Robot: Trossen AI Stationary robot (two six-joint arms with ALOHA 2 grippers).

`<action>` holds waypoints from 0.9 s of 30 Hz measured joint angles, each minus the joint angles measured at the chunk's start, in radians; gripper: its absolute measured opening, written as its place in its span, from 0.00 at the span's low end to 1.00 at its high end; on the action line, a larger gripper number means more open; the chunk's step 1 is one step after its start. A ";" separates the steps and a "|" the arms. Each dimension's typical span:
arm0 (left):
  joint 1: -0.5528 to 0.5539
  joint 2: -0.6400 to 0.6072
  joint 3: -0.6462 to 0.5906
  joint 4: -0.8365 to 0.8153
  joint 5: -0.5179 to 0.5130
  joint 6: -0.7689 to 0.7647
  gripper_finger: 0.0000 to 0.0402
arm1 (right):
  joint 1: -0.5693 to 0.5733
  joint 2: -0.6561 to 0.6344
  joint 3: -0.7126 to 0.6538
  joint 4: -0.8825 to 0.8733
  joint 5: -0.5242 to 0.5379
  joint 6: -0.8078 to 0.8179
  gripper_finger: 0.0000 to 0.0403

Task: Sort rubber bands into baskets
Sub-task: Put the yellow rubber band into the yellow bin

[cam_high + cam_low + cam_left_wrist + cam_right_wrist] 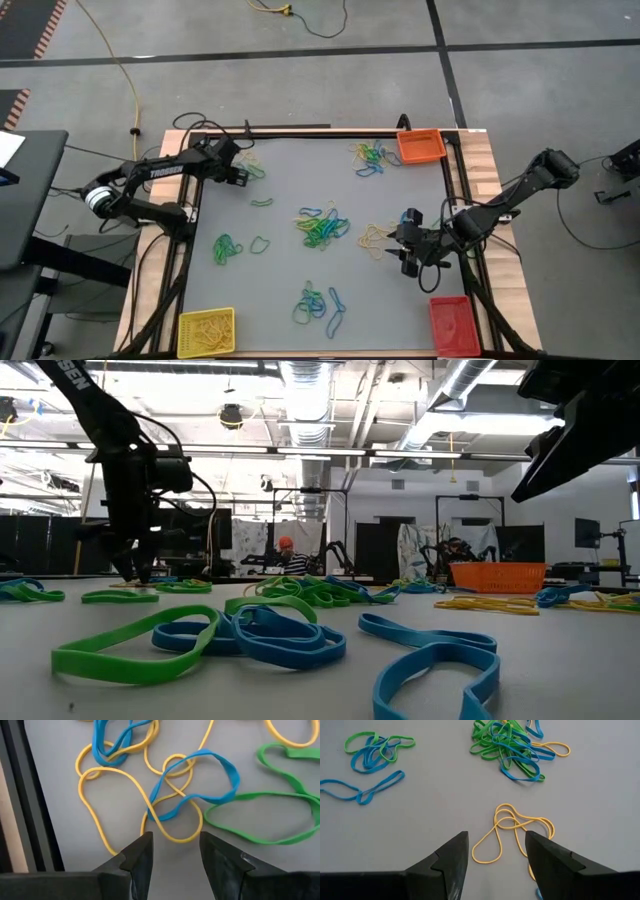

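Both end effectors [175, 852] [497, 852] open, empty, above yellow rubber bands [512, 827].

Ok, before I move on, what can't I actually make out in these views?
- Red basket, high view: contents too small to tell.
- Yellow basket, high view: single bands inside can't be told apart.
- Right hand, low view: only a dark blurred shape at the top corner.
- Orange basket, low view: wall hides its inside.

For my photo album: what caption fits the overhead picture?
Two robot arms work over scattered rubber bands, left gripper and right gripper open, baskets at the corners.
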 joint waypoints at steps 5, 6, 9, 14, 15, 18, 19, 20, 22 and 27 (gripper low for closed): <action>0.000 0.000 0.000 0.008 -0.006 -0.025 0.38 | 0.000 0.000 0.000 0.000 0.000 0.000 0.56; 0.000 0.002 0.000 0.019 -0.010 -0.037 0.38 | 0.000 0.000 0.000 0.000 0.000 0.000 0.56; 0.000 0.004 0.000 0.036 -0.020 -0.071 0.37 | 0.000 0.000 0.000 0.000 0.000 0.000 0.56; 0.000 0.004 0.001 -0.001 -0.056 -0.101 0.37 | 0.000 0.000 0.000 0.000 0.000 0.000 0.56; 0.000 0.004 0.001 -0.025 -0.079 -0.103 0.37 | 0.000 0.000 0.000 0.000 0.000 0.000 0.56; 0.000 0.004 -0.007 -0.050 -0.099 -0.105 0.34 | 0.000 0.000 0.000 0.000 0.000 0.000 0.56; 0.000 0.004 -0.011 -0.050 -0.096 -0.105 0.33 | 0.000 0.000 0.000 0.000 0.000 0.000 0.56; 0.000 0.005 -0.013 -0.048 -0.094 -0.105 0.32 | 0.000 0.000 0.000 0.000 0.000 0.000 0.56; -0.001 0.005 -0.018 -0.020 -0.088 -0.105 0.29 | 0.000 0.000 0.000 0.000 0.000 0.000 0.56; -0.003 0.005 -0.008 0.012 -0.027 -0.097 0.25 | 0.000 0.000 0.000 0.000 0.000 0.000 0.56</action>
